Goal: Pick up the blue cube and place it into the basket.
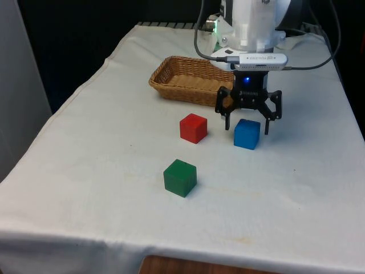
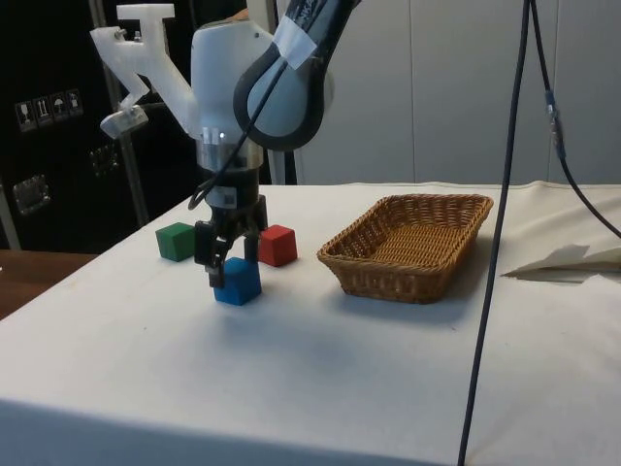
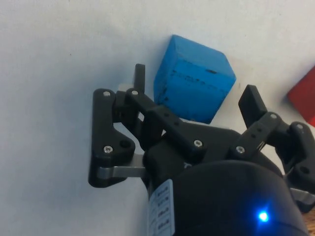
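The claw (image 1: 248,127) hangs low over the tabletop (image 1: 102,171) with its 2 fingers spread apart, one on each side of the blue cube (image 1: 247,134) and neither one pressing on it. In the wrist view the claw (image 3: 195,96) shows a clear gap between each fingertip and the blue cube (image 3: 193,84), which sits turned at an angle to the fingers. A small white label with writing sits on the claw body there, too small to read. The cube's upper face carries a faint row of dark marks that cannot be read either.

In the side view the claw (image 2: 229,273) has its tips down around the top of the blue cube (image 2: 239,282), which rests flat on the white cloth. That view also makes plain that the cube stands apart from the basket (image 2: 408,243).

The red cube (image 1: 193,128) lies near the blue one, towards the front view's left, with cloth between them; the wrist view catches a corner of the red cube (image 3: 304,96). In the side view the red cube (image 2: 277,245) stands just beyond the claw. The green cube (image 1: 180,177) lies further out, nearer the front camera, and the side view shows the green cube (image 2: 176,241) beyond the arm.

The basket (image 1: 188,80) is wicker, rectangular and shallow, set behind the cubes, and nothing can be seen lying in it.
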